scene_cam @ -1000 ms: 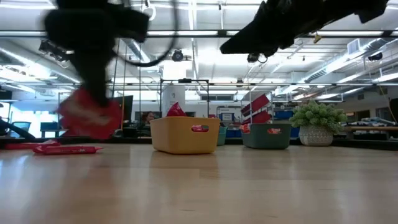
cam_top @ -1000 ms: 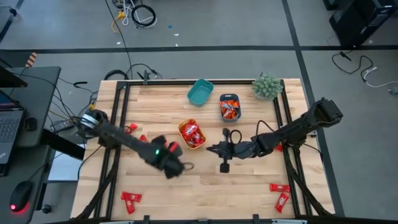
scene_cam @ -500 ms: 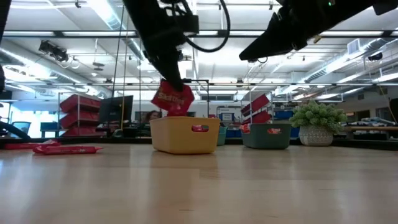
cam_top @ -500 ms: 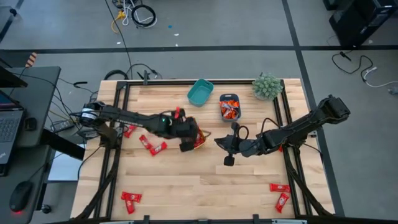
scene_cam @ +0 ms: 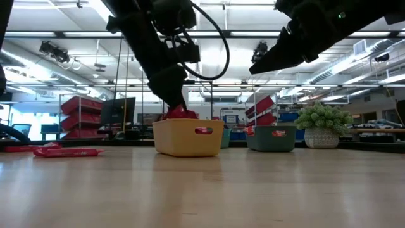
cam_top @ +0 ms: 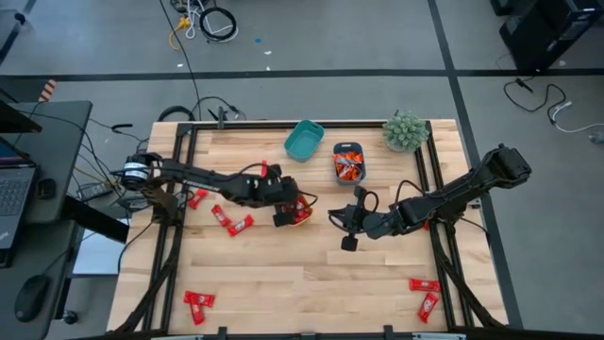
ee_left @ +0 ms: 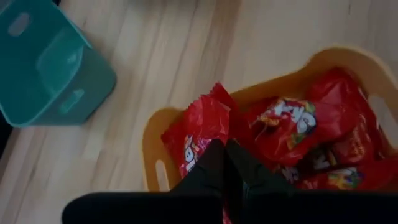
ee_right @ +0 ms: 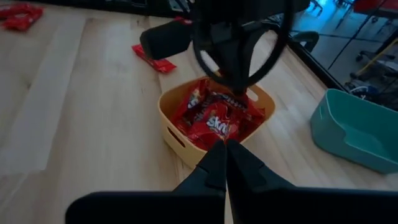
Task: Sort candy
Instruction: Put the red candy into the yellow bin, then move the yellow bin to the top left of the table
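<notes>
My left gripper [cam_top: 290, 214] hangs over the yellow-orange bin [scene_cam: 187, 139] at mid-table, shut on a red candy packet [ee_left: 199, 130]. The bin holds several more red candies [ee_right: 214, 121]. My right gripper [cam_top: 333, 218] hovers just right of that bin, pointing toward it, shut and with nothing in it; its fingers meet at the tips [ee_right: 225, 147]. Loose candies lie flat on the wood at the left [cam_top: 229, 222], near left [cam_top: 198, 300] and near right [cam_top: 424, 284]. My left gripper pinches the red packet by one end [ee_left: 210, 148] between its two shut fingers. The fingers slant down from the table's left side. The packet hangs below the tips, its lower end [scene_cam: 179, 113] in the bin's mouth at rim height, among the other candies.
An empty teal bin [cam_top: 303, 140] and a dark bin with orange candies [cam_top: 349, 163] stand at the far edge, with a small potted plant [cam_top: 406, 130] at the far right corner. Black frame rails run along both table sides. Bare wood lies in front of the yellow bin.
My left gripper has swung from the near left of the table toward the right and the far edge, carrying the red packet, and has come over the yellow-orange bin; its wrist has rolled. The packet now sits in the bin's mouth. My right gripper has drifted slightly toward the right edge.
</notes>
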